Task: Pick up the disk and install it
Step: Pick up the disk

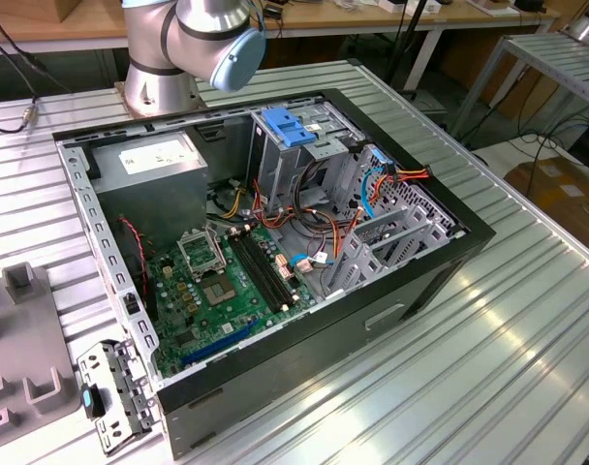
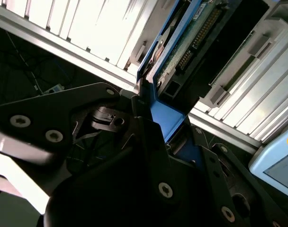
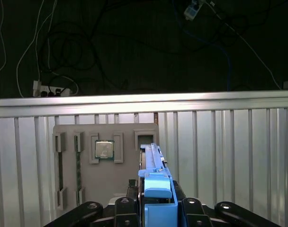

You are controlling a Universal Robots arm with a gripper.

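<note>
One edge of the disk [image 3: 156, 182] shows; the clamping claw [image 3: 157, 210] hides the rest.

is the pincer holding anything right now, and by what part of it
Yes, the pincer holds the disk edge-on, clamped at its blue-railed end in both wrist views.

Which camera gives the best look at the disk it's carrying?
The second wrist view: the disk shows its circuit-board face, connector pins and blue rail. In the first wrist view the disk is edge-on, a thin blue-railed strip between the fingers.
</note>
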